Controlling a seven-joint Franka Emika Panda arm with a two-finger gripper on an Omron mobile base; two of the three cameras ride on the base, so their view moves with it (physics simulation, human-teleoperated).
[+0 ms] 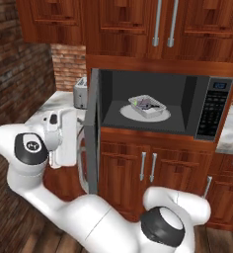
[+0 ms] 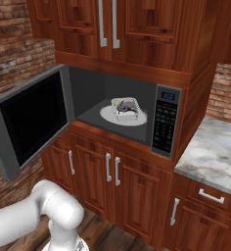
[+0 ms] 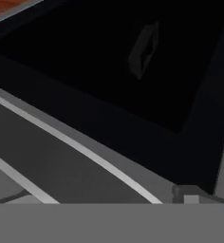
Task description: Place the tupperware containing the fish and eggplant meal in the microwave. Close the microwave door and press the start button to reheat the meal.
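Under the wooden upper cabinets (image 2: 107, 29), I am seeing the microwave (image 1: 207, 106) sitting built into the cabinet column with its cavity standing open. I am watching the microwave door (image 2: 32, 120) hanging swung out to the left, its black glass window facing the right base camera; from the left base view I am getting it edge-on as a grey vertical slab (image 1: 92, 133). I am finding the arm's hand section (image 1: 59, 136) hovering just beside the outer face of that door, and the hand camera is staring at dark glass and grey frame at very close range. I am reading the gripper as spread wide with nothing between its jaws, though the fingertips themselves are not showing clearly to me. I am noting the white round turntable plate (image 2: 137, 118) lying on the cavity floor, with the tupperware (image 1: 147, 106) resting on it, slightly angled. I am making out the fish and eggplant meal (image 2: 126, 105) inside the tray as small dark lumps. I am also spotting a silver toaster (image 1: 80, 92) sitting on the marble counter (image 2: 215, 152) just left of the door.
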